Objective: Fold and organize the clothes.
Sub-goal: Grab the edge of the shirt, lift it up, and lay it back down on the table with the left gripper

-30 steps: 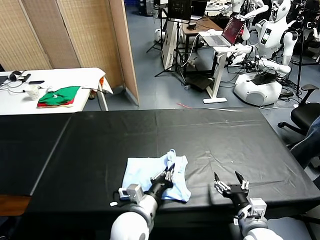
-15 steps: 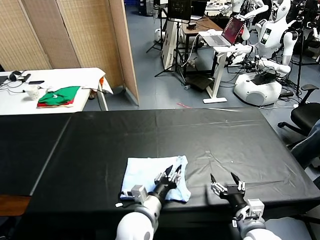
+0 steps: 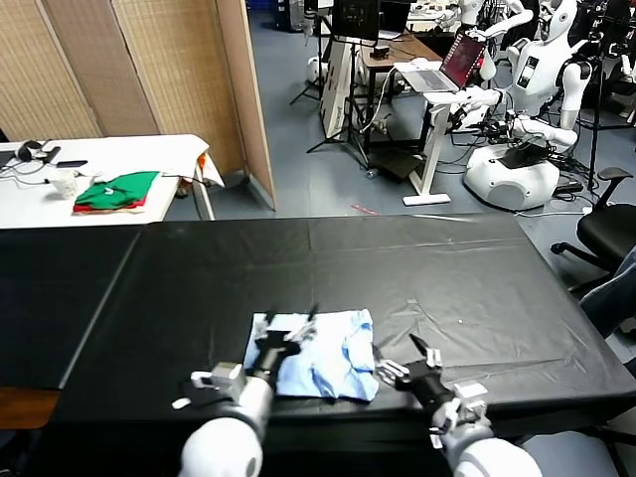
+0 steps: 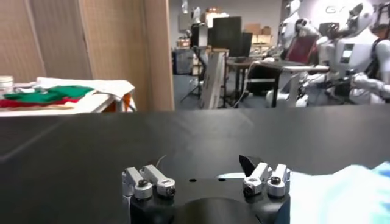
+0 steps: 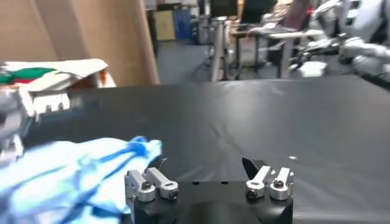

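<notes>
The T-shirt (image 3: 320,355) lies crumpled in a loose rectangle on the black table (image 3: 328,268), near the front edge, at about 6 o'clock from the table's middle. The left gripper (image 3: 288,333) hangs over the shirt's left end, its fingers spread wide and holding nothing. The right gripper (image 3: 405,363) sits just beside the shirt's right edge, at its 3 o'clock, fingers also wide apart and empty. From the right wrist camera the shirt (image 5: 73,167) shows as rumpled blue folds next to the right gripper (image 5: 207,176). From the left wrist camera only a pale corner of the shirt (image 4: 341,195) shows beside the left gripper (image 4: 204,176). Green and red garments (image 3: 117,191) lie on a white table (image 3: 129,154) at 10 o'clock.
</notes>
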`<control>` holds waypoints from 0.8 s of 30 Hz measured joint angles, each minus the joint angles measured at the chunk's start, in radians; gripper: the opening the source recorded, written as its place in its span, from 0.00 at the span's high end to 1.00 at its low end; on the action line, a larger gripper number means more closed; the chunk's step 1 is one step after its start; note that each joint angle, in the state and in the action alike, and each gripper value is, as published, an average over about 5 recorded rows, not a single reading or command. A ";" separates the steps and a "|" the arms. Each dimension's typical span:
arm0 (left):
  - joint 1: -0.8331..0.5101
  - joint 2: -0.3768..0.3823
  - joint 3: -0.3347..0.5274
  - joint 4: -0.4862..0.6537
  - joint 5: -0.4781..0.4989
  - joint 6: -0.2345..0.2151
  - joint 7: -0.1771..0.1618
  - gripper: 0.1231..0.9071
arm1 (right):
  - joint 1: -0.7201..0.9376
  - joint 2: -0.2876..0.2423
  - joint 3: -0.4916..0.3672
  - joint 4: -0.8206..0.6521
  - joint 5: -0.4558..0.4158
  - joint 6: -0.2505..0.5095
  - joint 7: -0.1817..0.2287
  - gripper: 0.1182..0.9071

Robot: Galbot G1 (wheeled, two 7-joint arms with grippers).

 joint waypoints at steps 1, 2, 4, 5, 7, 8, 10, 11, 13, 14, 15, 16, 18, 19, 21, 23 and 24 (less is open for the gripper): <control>0.000 0.015 -0.017 -0.007 0.032 -0.011 0.002 0.00 | 0.013 -0.009 -0.020 0.001 0.001 -0.007 0.001 0.00; 0.002 0.033 -0.035 -0.012 0.061 -0.021 0.002 0.00 | 0.028 -0.019 -0.041 -0.001 0.002 -0.014 0.001 0.00; 0.011 0.071 -0.073 -0.016 0.109 -0.037 0.000 0.00 | 0.062 -0.037 -0.085 -0.007 0.001 -0.027 0.001 0.00; 0.016 0.089 -0.092 -0.017 0.128 -0.043 -0.001 0.00 | 0.082 -0.046 -0.109 -0.011 -0.002 -0.035 -0.003 0.00; 0.029 0.117 -0.128 -0.019 0.159 -0.052 -0.005 0.00 | 0.126 -0.067 -0.155 -0.022 -0.016 -0.050 -0.017 0.00; 0.036 0.125 -0.146 -0.019 0.173 -0.055 -0.007 0.00 | 0.150 -0.079 -0.178 -0.028 -0.029 -0.058 -0.030 0.00; 0.049 0.134 -0.176 -0.019 0.200 -0.060 -0.011 0.00 | 0.202 -0.105 -0.227 -0.040 -0.066 -0.078 -0.064 0.00; 0.055 0.135 -0.189 -0.018 0.214 -0.062 -0.012 0.00 | 0.229 -0.120 -0.252 -0.047 -0.085 -0.091 -0.082 0.00; 0.067 0.133 -0.209 -0.015 0.243 -0.067 -0.013 0.00 | 0.286 -0.151 -0.304 -0.061 -0.115 -0.124 -0.119 0.00; 0.073 0.131 -0.217 -0.013 0.257 -0.069 -0.013 0.00 | 0.315 -0.165 -0.329 -0.067 -0.124 -0.143 -0.136 0.00; 0.079 0.129 -0.224 -0.010 0.271 -0.072 -0.013 0.00 | 0.345 -0.179 -0.353 -0.073 -0.130 -0.163 -0.152 0.00; 0.084 0.125 -0.231 -0.006 0.283 -0.074 -0.013 0.00 | 0.376 -0.193 -0.377 -0.077 -0.135 -0.183 -0.169 0.00; 0.093 0.120 -0.244 0.000 0.299 -0.077 -0.014 0.00 | 0.434 -0.218 -0.419 -0.083 -0.147 -0.217 -0.201 0.00; 0.097 0.117 -0.250 0.003 0.305 -0.078 -0.014 0.00 | 0.460 -0.229 -0.436 -0.084 -0.155 -0.231 -0.217 0.00; 0.103 0.115 -0.262 0.008 0.312 -0.079 -0.014 0.00 | 0.507 -0.249 -0.465 -0.088 -0.176 -0.250 -0.247 0.00; 0.106 0.113 -0.271 0.014 0.318 -0.079 -0.014 0.00 | 0.544 -0.266 -0.489 -0.092 -0.200 -0.262 -0.272 0.00; 0.106 0.111 -0.274 0.016 0.321 -0.079 -0.014 0.00 | 0.559 -0.274 -0.500 -0.093 -0.210 -0.266 -0.281 0.00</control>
